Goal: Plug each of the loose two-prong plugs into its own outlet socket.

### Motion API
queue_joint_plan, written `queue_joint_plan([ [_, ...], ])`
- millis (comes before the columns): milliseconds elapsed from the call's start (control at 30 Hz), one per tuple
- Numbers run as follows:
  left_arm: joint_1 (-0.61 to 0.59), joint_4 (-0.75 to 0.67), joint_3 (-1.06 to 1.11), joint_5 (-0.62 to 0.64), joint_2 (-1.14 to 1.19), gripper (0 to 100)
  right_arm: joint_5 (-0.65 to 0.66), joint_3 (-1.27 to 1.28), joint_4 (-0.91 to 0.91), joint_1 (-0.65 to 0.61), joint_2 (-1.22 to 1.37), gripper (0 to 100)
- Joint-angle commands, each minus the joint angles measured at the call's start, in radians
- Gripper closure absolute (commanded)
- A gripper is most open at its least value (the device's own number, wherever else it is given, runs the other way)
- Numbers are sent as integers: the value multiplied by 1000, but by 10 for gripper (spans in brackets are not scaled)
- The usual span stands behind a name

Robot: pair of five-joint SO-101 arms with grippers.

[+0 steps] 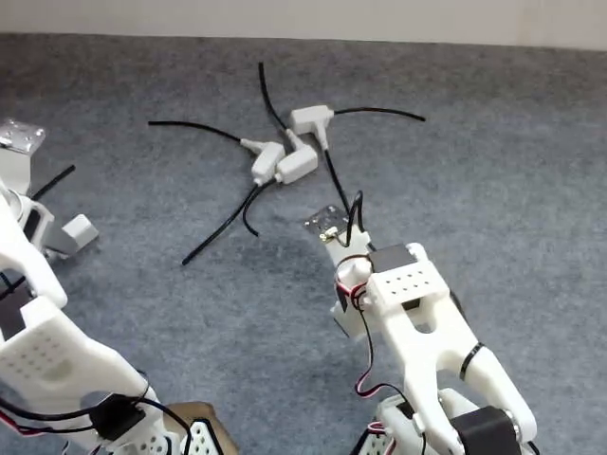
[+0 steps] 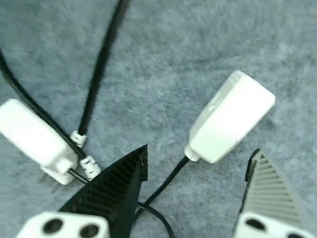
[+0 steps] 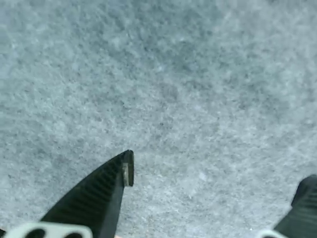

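Clustered mid-carpet, lying flat, each mated with a plug: white T-shaped plastic socket block (image 1: pixel 311 118); just beside it, two more white socket blocks, side by side. Thin black cords (image 1: pixel 220 227) curling outward from all three.

Soft, even light from overhead falls across your grey worktop (image 1: pixel 493 171), bright enough that the white arm shells (image 1: pixel 398 280) gleam pale against it. Beneath the plugs (image 1: pixel 296 166) and black cords (image 1: pixel 223 225) you see faint, soft-edged shadows. Close up from the left wrist, a white socket block shines bright above a dim shade on the felt.
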Motion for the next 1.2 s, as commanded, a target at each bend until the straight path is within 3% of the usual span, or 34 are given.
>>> queue_joint_plan([
  [0,-1,-11,-76,-8,-48,681,11,-22,-5,-8,-4,535],
  [300,4,-46,-142,-9,104,681,11,-22,-4,-8,-5,535],
  [500,4,38,-300,-6,199,685,11,-22,-4,-8,-5,535],
  [733,8,37,-340,-12,271,829,11,-22,-4,-8,-5,535],
  [1000,7,49,-414,-11,295,725,11,-22,-4,-8,-5,535],
  [1167,16,222,-541,-8,295,716,34,-22,-4,-8,-5,535],
])
